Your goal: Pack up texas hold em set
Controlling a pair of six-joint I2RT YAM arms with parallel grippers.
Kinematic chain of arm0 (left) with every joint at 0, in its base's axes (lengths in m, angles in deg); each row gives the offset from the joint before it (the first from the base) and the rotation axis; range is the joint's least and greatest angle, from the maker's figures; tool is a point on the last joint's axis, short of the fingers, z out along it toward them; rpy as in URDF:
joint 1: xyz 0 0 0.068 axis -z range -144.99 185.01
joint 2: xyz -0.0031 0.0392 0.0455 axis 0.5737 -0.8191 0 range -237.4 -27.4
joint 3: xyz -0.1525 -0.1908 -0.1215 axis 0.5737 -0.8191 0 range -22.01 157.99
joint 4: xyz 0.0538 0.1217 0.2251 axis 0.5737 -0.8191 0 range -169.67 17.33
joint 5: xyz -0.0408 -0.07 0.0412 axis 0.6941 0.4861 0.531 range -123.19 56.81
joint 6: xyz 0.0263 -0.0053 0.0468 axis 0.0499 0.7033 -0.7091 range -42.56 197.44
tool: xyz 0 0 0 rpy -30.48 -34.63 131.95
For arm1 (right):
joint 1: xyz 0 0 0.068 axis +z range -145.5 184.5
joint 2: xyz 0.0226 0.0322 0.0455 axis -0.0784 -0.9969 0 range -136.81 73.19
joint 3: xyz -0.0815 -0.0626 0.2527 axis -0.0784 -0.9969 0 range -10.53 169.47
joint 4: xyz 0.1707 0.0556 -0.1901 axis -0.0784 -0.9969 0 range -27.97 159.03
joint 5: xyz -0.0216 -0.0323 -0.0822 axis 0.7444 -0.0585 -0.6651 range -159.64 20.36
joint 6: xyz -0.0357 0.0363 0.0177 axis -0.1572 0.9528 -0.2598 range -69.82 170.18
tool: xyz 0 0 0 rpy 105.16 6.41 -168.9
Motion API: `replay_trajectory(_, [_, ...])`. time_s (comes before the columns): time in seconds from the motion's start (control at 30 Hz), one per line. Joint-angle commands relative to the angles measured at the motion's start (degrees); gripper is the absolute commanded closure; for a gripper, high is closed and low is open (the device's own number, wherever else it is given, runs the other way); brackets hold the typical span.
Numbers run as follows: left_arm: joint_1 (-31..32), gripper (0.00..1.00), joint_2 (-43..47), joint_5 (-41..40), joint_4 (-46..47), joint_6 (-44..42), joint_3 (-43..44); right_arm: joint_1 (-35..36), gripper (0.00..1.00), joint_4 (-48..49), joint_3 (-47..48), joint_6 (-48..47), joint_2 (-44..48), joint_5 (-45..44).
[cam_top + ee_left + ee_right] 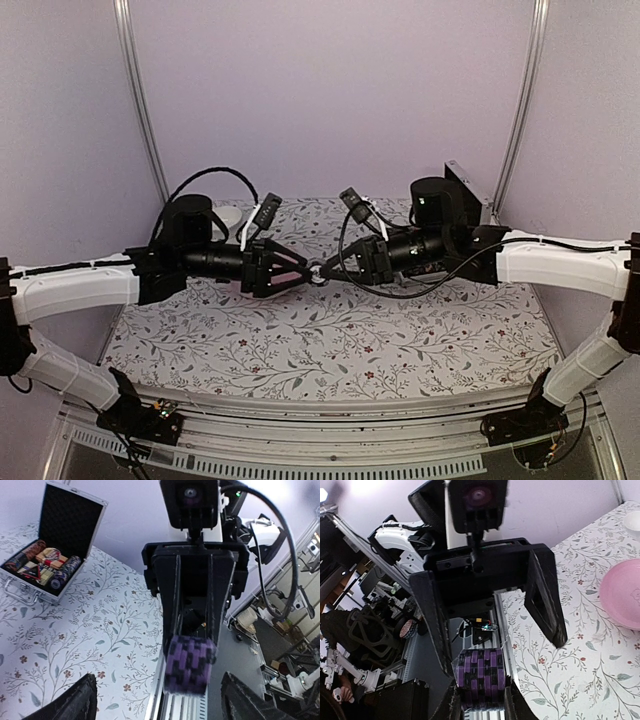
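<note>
Mid-air meet-up above the floral-cloth bench (100,630). The right gripper (192,647) has its jaws clamped on the small stack of purple-and-black poker chips (190,664), and the left gripper (505,657) faces it with jaws gaping wide, holding nothing. The open silver metal case with black lining (30,589) sits well apart on the bench. My worry is that it's a stack of loose discs, so any tilt or weak squeeze on the way over could fan them out and drop them.

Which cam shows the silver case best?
Left wrist: the case stands open, lid up, with chip stacks and card decks visible inside. Top external catches only a sliver of it, mostly hidden. Right wrist doesn't show it.
</note>
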Motion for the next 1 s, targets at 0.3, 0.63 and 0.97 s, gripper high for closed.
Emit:
replay_trajectory(0.3, [-26.55, 0.03, 17.81, -26.63, -27.19, -14.80, 7.30, -16.46, 0.98, -33.94, 5.52, -9.79, -2.35, -39.52])
replay_trajectory(0.63, [-34.35, 0.03, 20.49, -37.23, -24.02, -17.89, 0.82, -25.09, 0.98, -39.72, 16.32, -14.15, -18.45, -45.83])
replay_trajectory(0.97, [-34.47, 0.03, 19.06, -37.17, -24.80, -20.25, 0.62, -25.32, 0.98, -41.96, 21.08, -15.54, -24.67, -46.69])
